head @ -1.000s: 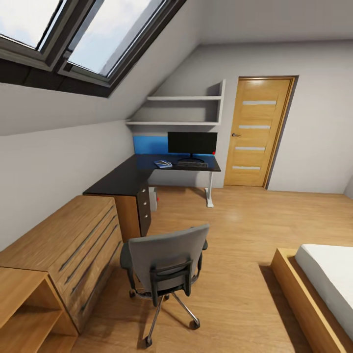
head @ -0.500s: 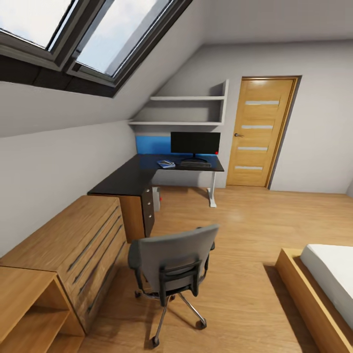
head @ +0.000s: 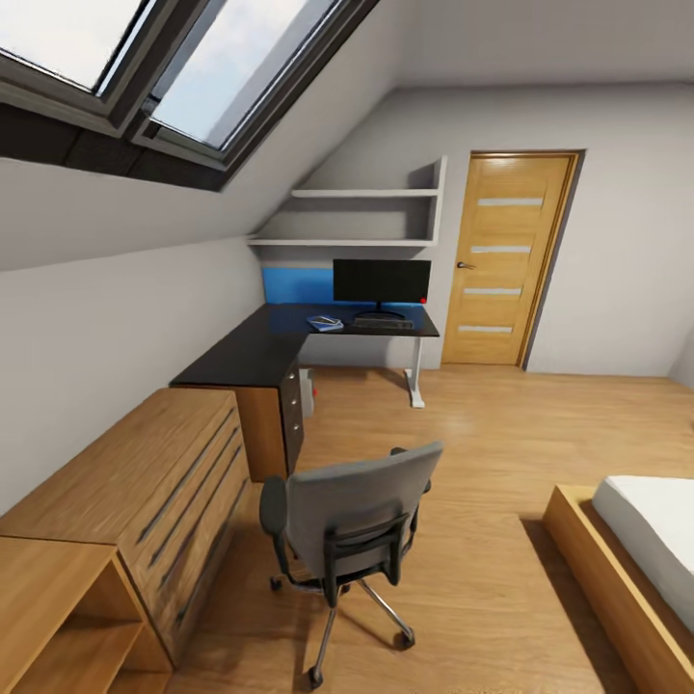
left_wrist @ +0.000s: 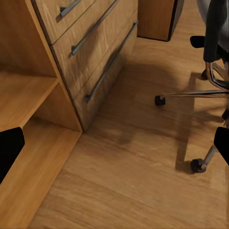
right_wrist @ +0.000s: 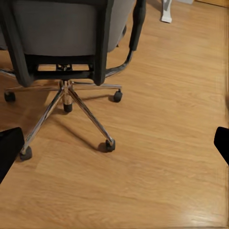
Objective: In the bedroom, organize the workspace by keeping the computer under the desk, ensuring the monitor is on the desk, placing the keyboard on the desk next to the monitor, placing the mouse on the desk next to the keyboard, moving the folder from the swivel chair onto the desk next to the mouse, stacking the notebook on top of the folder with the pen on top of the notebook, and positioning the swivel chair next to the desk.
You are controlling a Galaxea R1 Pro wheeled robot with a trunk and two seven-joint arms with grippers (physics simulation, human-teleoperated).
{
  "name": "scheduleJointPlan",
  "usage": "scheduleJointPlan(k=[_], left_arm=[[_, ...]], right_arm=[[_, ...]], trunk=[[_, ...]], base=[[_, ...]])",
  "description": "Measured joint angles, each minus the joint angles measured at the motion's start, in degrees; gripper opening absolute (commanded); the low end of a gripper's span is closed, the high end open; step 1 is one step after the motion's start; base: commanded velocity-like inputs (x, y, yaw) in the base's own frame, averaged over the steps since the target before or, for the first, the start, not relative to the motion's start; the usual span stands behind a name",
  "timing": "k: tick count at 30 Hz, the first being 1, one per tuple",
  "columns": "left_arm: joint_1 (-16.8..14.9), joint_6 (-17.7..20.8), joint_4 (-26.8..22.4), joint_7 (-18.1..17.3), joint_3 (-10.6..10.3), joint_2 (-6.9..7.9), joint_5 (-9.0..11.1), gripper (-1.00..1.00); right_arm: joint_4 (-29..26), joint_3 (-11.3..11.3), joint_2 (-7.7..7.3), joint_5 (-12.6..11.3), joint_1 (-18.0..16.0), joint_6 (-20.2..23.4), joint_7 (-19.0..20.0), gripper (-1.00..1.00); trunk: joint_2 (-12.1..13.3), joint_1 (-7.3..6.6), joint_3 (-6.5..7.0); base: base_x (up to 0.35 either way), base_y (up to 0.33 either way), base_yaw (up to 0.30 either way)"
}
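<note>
**Camera nudges back left as the robot nears the chair**

The attic bedroom with its sloped grey ceiling and dark-framed skylight (head: 193,87) fills the head view much as half a second ago, but the whole picture has slid slightly, so door and worktop sit a touch further left: that is the camera moving, not the furniture. The long L-shaped glossy black worktop (head: 260,347) on white legs stands at the far left wall. Near and left is the light wood drawer cabinet (head: 145,492); the wooden-framed bed (head: 617,559) is near right. The grey swivel chair (head: 352,511) with black armrests and chrome star base is well apart from the worktop and now looms a little larger and further right, so the approach looks underway, with the chair still to be brought over.

On the worktop the wide black monitor (head: 382,280) stands at the far end, the thin dark keyboard (head: 380,324) just before it, and a small blue flat item (head: 325,323) to their left, too small to identify.

Both wrist views show the fingers (left_wrist: 9,148) (right_wrist: 9,148) of each gripper spread wide, holding nothing, above the plank floor (right_wrist: 162,143)
</note>
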Motion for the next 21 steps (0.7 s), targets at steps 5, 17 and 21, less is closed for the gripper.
scheduleJointPlan(k=[5,17,21], left_arm=[[0.0,-0.1,0.0,0.0,0.0,-0.01,0.0,1.00],[0.0,0.0,-0.3,0.3,0.3,-2.25,0.4,1.00],[0.0,3.4,-0.3,0.4,0.5,-2.38,0.4,1.00]], right_arm=[[0.0,0.0,0.03,0.0,0.0,0.0,0.0,1.00],[0.0,0.0,0.10,-0.1,0.0,0.0,-0.1,1.00],[0.0,0.0,0.13,-0.1,0.0,0.0,-0.1,1.00]], trunk=[[0.0,0.00,0.00],[0.0,0.00,0.00],[-1.6,0.87,-0.71]], base=[[0.001,0.003,-0.242],[0.000,0.000,-0.056],[0.000,0.000,0.000]])
